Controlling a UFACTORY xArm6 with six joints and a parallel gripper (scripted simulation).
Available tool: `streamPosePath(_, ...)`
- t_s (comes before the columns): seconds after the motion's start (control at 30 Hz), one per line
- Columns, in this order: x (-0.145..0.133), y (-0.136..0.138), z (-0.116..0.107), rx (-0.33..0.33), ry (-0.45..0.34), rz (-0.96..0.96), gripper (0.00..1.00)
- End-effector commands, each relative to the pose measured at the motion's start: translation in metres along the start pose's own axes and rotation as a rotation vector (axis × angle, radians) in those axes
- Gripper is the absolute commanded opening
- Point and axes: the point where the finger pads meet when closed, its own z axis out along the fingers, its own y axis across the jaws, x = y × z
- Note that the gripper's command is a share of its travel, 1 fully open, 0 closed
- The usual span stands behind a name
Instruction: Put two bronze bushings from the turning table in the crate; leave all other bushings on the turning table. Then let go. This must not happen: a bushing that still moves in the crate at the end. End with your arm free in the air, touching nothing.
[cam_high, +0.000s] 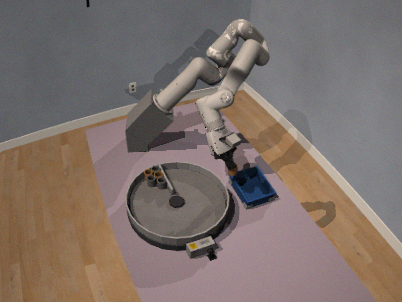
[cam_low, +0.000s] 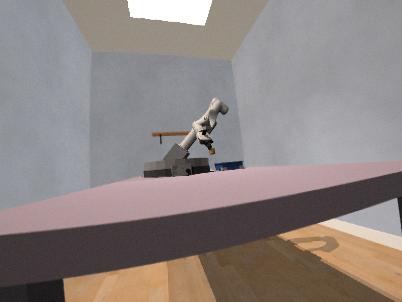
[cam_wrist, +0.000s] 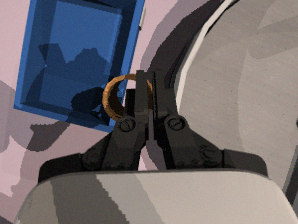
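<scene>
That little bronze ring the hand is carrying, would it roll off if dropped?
Probably, if it lands on edge: the bronze bushing is a round, thin-walled ring. It looks rigid, keeping its shape though the hand pinches only its wall. Over the walled blue crate, it would likely stay contained.

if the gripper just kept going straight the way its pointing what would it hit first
Probably the blue crate: the gripper, shut on a bronze bushing, points down near its closest rim. Depth is unclear, so rim or inside is uncertain.
</scene>
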Motion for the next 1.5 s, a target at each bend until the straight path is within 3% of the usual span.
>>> streamPosePath(0.0, 0.018, -0.033, 0.016, -0.028, -0.008, -0.004, 0.00)
streamPosePath(0.47, 0.041, -0.082, 0.037, -0.028, -0.008, -0.004, 0.00)
streamPosePath(1.47, 0.042, -0.085, 0.038, -0.028, -0.008, -0.004, 0.00)
